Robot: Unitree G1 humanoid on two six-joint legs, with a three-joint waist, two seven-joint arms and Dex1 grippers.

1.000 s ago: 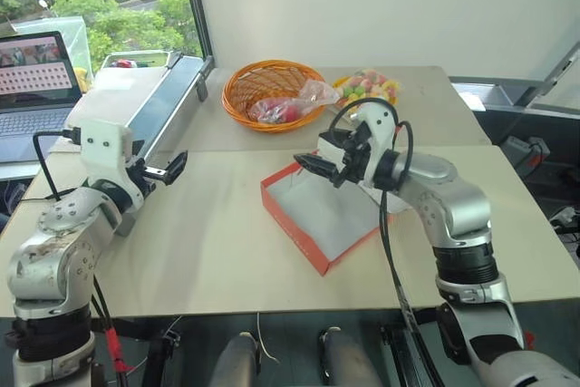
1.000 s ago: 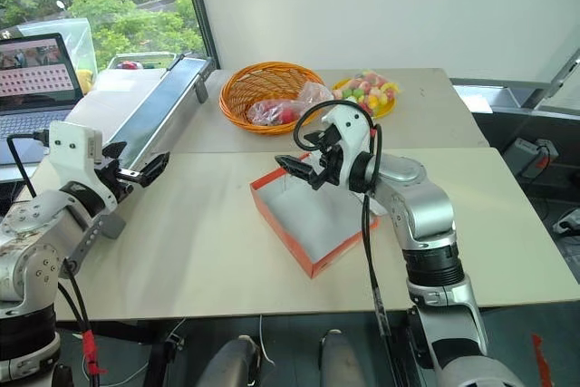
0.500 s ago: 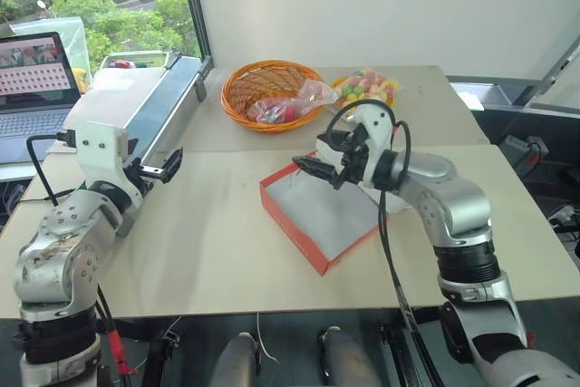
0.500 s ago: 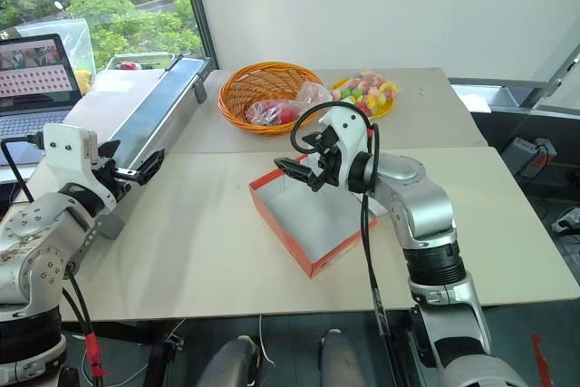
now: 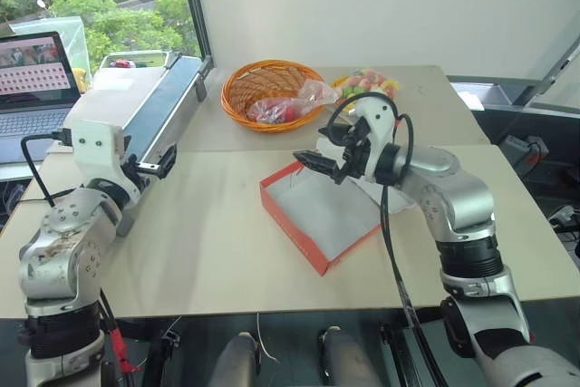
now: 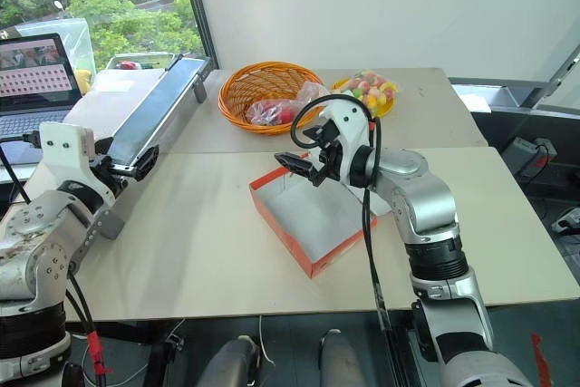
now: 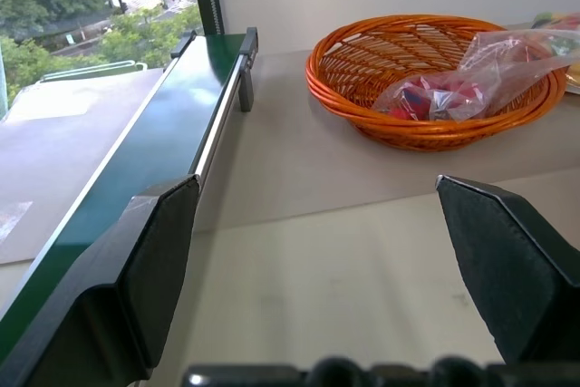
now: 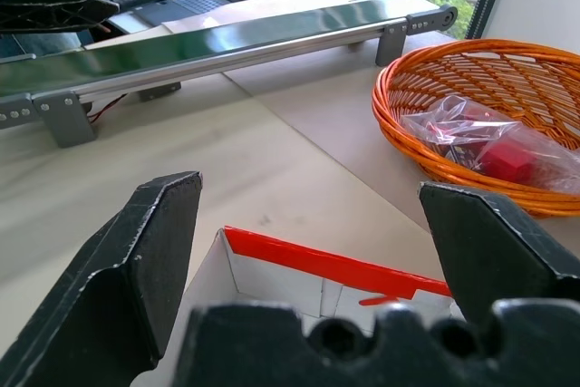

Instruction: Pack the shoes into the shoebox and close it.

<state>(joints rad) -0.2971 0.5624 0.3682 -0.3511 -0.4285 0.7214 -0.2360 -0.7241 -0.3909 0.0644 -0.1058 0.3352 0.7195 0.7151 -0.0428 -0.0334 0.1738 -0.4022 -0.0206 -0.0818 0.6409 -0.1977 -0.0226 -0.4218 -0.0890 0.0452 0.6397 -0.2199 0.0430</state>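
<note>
Left eye view takes in the table (image 5: 208,251) first, a wide pale top with the conveyor (image 5: 154,111) running along the upper left of the frame. At centre lies the shoebox (image 5: 322,215), red outside and white inside, open and with nothing in it; its long axis runs on a slant from the frame's upper left to lower right. I see no shoes and no lid here, so packing looks not yet begun.

Behind the shoebox, toward the top of the frame, sits the orange basket (image 5: 267,88) with a plastic bag (image 5: 294,106) in it, and a plate of sweets (image 5: 367,88) beside it.

Right gripper (image 5: 313,165) hangs over the shoebox's upper corner, fingers spread wide and holding nothing; it is much the nearer arm. Left gripper (image 5: 163,165) is well apart at the frame's left, next to the conveyor, also spread wide and holding nothing.

Right wrist view adds the shoebox's far wall, low between the fingers; left wrist view shows basket and conveyor, no shoebox.
</note>
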